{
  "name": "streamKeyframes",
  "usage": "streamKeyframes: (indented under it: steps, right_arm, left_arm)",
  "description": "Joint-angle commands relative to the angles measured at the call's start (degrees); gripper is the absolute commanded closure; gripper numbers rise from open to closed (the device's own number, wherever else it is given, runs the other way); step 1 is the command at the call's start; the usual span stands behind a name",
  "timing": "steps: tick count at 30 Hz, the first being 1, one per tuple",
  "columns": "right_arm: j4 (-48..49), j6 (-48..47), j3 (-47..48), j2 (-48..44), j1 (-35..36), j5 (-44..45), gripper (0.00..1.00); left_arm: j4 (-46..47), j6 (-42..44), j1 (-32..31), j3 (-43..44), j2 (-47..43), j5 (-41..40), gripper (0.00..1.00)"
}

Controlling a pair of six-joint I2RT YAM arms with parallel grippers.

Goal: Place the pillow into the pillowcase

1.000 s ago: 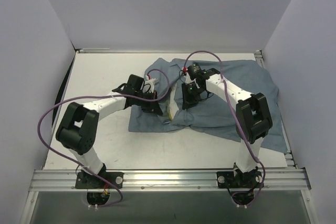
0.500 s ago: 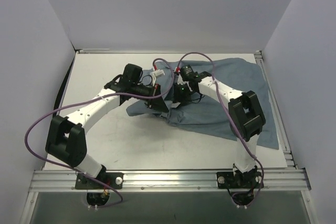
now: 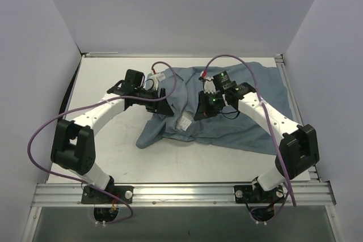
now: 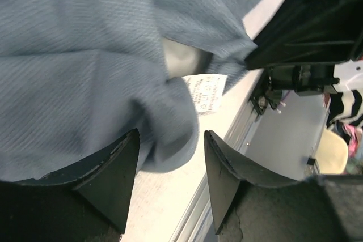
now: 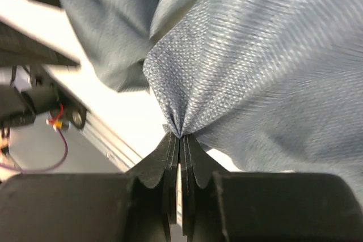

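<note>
Right wrist: right claw (image 5: 180, 140) pinches pillowcase (image 5: 272, 72); left claw (image 4: 170, 139) gapes.

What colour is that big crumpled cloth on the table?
The pillowcase is a plain grey-blue with a fine ribbed weave. It shows best in the right wrist view.

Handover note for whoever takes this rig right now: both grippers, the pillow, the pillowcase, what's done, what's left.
Left gripper: open, with a fold of the pillowcase bulging between its fingers, not clamped.
Right gripper: shut on a pinch of the pillowcase.
Pillowcase: bunched on the table between the arms, white label showing.
Pillow: not clearly visible; probably under or inside the fabric, but I cannot tell how far in.
Done: pillowcase gripped on one side.
Left: check the pillow is fully in, pull the pillowcase over it, flatten.
</note>
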Motion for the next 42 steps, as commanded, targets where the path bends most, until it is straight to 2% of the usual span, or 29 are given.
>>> streamKeyframes:
  steps: [1, 2, 3, 6, 7, 11, 12, 13, 14, 16, 17, 18, 19, 20, 23, 25, 27, 29, 30, 31, 34, 37, 39, 42]
  right_arm:
    - [-3.2, -4.21, -1.13, -2.12, 0.12, -4.65, 1.0]
    - [-3.12, -4.83, -1.13, -2.57, 0.12, -6.92, 1.0]
    - [-3.12, -5.44, -0.87, -3.27, 0.03, -8.6, 1.0]
    - [-2.68, -6.5, -0.78, -6.26, -0.23, -12.65, 1.0]
    - [-2.5, -6.77, -0.78, -7.74, -0.23, -13.27, 1.0]
    - [-1.89, -6.16, -1.74, -11.97, -0.85, -12.31, 1.0]
    - [-1.36, -5.11, -3.05, -13.02, -1.11, -11.53, 1.0]
    - [-0.4, -4.58, -3.85, -15.21, -1.2, -10.65, 1.0]
    - [0.39, -3.53, -4.64, -16.45, -1.72, -9.68, 1.0]
    - [3.37, -0.89, -7.63, -19.86, -1.82, -7.92, 1.0]
    - [4.69, -0.1, -8.77, -20.76, -1.64, -7.57, 1.0]
    - [5.92, 1.39, -10.34, -21.55, -1.29, -7.39, 1.0]
    - [7.68, 1.84, -10.97, -21.9, -0.85, -6.69, 1.0]
    - [8.48, 1.84, -11.58, -21.56, -0.5, -6.86, 1.0]
    - [9.89, 1.58, -12.64, -19.1, 1.78, -7.65, 1.0]
    - [9.81, 0.62, -13.08, -19.09, 3.37, -8.18, 1.0]
    - [9.19, -0.96, -14.48, -20.76, 3.37, -6.87, 1.0]
    - [7.62, -2.36, -17.37, -23.92, 3.28, -4.5, 1.0]
    - [5.87, -3.42, -17.56, -24.45, 3.72, -3.18, 0.97]
    - [1.15, -4.3, -17.39, -24.11, 4.51, -1.86, 0.72]
    - [-4.59, -5.8, -14.15, -21.83, 3.55, 4.11, 0.38]
    - [-4.52, -5.45, -9.06, -18.76, 3.19, 9.3, 0.24]
    - [-4.17, -5.62, -4.5, -15.95, 4.51, 10.54, 0.22]
    - [-4.08, -6.5, 0.25, -7.01, 8.37, 15.72, 0.22]
  left_arm:
    - [1.55, 1.47, 2.33, -0.97, -5.32, -1.9, 0.43]
    - [1.12, 1.91, 2.16, -0.89, -5.32, -3.56, 0.44]
    - [0.85, 2.09, 1.72, -0.97, -4.63, -3.93, 0.49]
    - [2.33, 1.31, -1.61, -0.27, -0.78, -4.72, 0.68]
    - [4.17, -0.87, -2.58, -0.18, 0.55, -4.38, 0.77]
    - [16.38, -9.57, -8.81, -0.44, 7.85, -3.06, 0.92]
    - [23.63, -12.38, -9.61, -1.14, 10.38, -2.1, 0.94]
    - [28.49, -17.72, -10.23, -1.59, 11.37, -2.0, 0.99]
    - [30.97, -19.6, -10.67, -1.68, 12.25, -1.74, 0.99]
    - [37.83, -23.98, -11.73, -2.73, 13.57, -0.51, 0.98]
    - [38.46, -24.18, -11.81, -2.73, 13.57, -0.42, 0.88]
    - [38.82, -24.1, -11.64, -2.99, 12.53, -0.24, 0.72]
    - [38.73, -22.79, -11.29, -3.43, 11.56, 0.54, 0.6]
    - [38.82, -22.0, -10.85, -4.13, 10.16, 0.64, 0.51]
    - [38.3, -19.89, -8.04, -7.56, 3.39, 3.61, 0.42]
    - [33.3, -18.22, -4.89, -8.79, -1.27, 4.85, 0.41]
    - [28.3, -17.6, -1.99, -9.58, -5.3, 3.55, 0.42]
    - [24.25, -12.7, 0.31, -7.94, -7.25, -1.18, 0.42]
    - [16.83, -9.89, 0.31, -6.79, -7.6, -5.56, 0.42]
    - [15.54, -5.94, 0.31, -5.82, -7.26, -6.56, 0.41]
    - [10.7, -3.44, 0.4, -2.56, -3.66, -9.47, 0.38]
    - [9.64, -4.58, 0.49, -1.15, -0.32, -9.91, 0.38]
    - [10.87, -5.63, 0.49, -0.8, 0.74, -9.82, 0.38]
    - [11.92, -5.9, 0.49, -0.45, 1.09, -10.35, 0.37]
